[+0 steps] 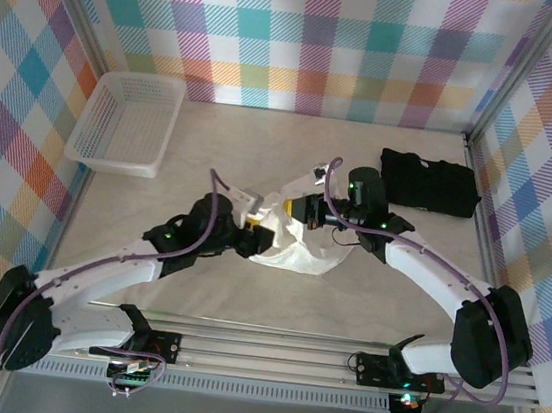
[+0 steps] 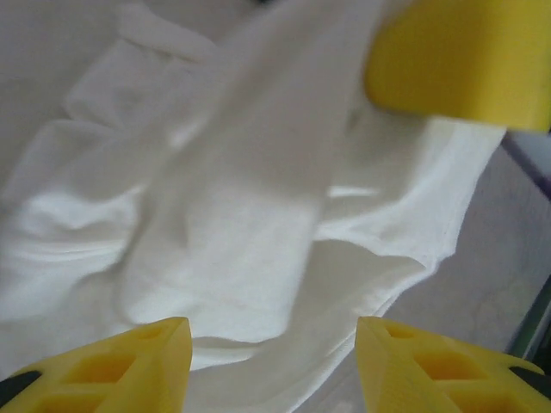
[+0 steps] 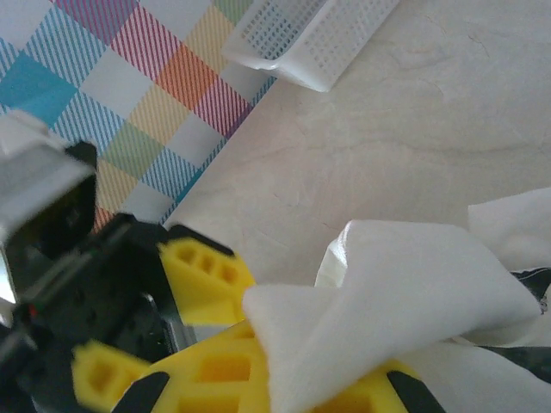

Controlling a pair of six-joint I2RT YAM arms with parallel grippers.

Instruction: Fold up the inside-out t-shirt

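Seen from the middle of the beige tabletop (image 1: pixel 265 135), bare surface lies open at 12 o'clock, between the white mesh plastic basket (image 1: pixel 125 123) at 10 and the black folded garment (image 1: pixel 428 182) at 2. At the middle, the crumpled white cloth t-shirt (image 1: pixel 302 257), left tool (image 1: pixel 257 224) and right tool (image 1: pixel 286 208) crowd together.

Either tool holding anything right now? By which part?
Right tool pinches a bunched fold of the t-shirt; which part of the shirt it is cannot be told. Left tool is open, holding nothing.
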